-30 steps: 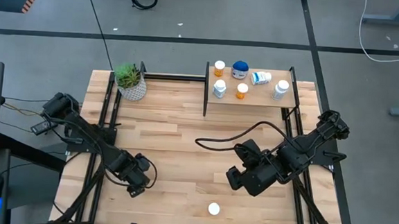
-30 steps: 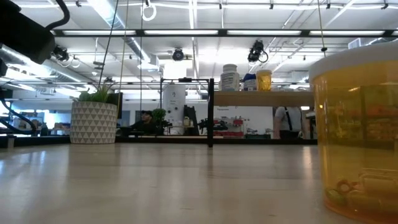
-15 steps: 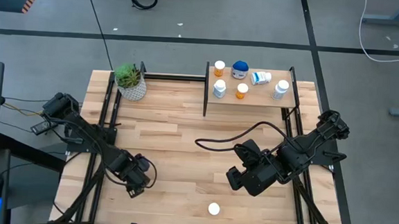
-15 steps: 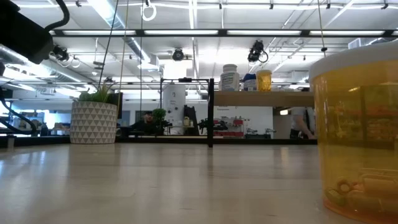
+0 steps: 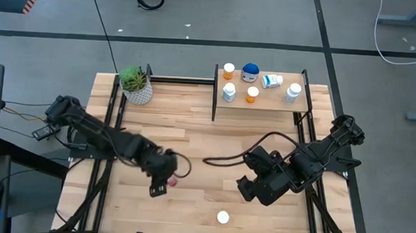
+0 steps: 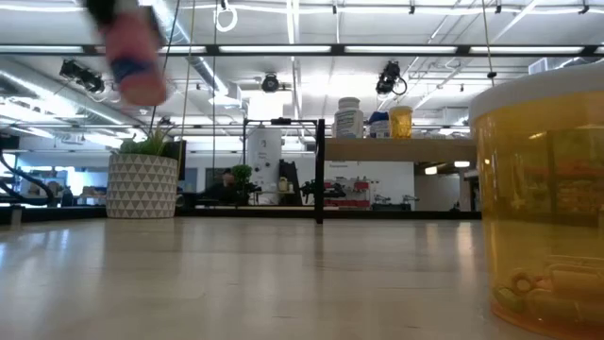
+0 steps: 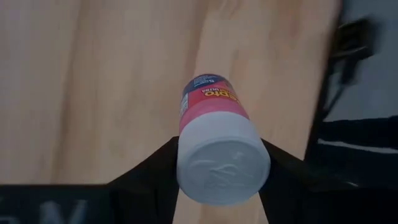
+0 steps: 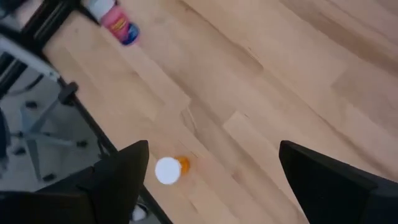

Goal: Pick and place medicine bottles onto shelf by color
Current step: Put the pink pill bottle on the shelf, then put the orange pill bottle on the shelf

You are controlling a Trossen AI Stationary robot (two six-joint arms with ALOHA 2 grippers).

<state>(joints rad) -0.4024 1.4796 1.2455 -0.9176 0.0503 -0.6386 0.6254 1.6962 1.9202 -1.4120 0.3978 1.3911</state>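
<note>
Left pincer [image 5: 166, 177] is over the bench [image 5: 192, 137], left of centre, closed on a pink bottle [image 7: 214, 134]. In the left wrist view both fingers [image 7: 155, 168] press the bottle's sides just below its white cap; the cap faces the camera and the blue-banded base points away. In the low view the pink bottle [image 6: 132, 52] hangs clear of the bench top, high at the left.

Right pincer [image 5: 251, 188] hovers over the bench right of centre, fingers [image 8: 118, 174] spread wide, nothing between them.

One orange bottle with a white cap [image 5: 222, 218] stands on the bench near the front edge, between the two arms; it shows large at the right of the low view [image 6: 543, 198].

Shelf [image 5: 274, 100] at the far right of the bench carries six bottles, among them a blue one [image 5: 250, 71] and a white one lying on its side [image 5: 271, 81].
</note>
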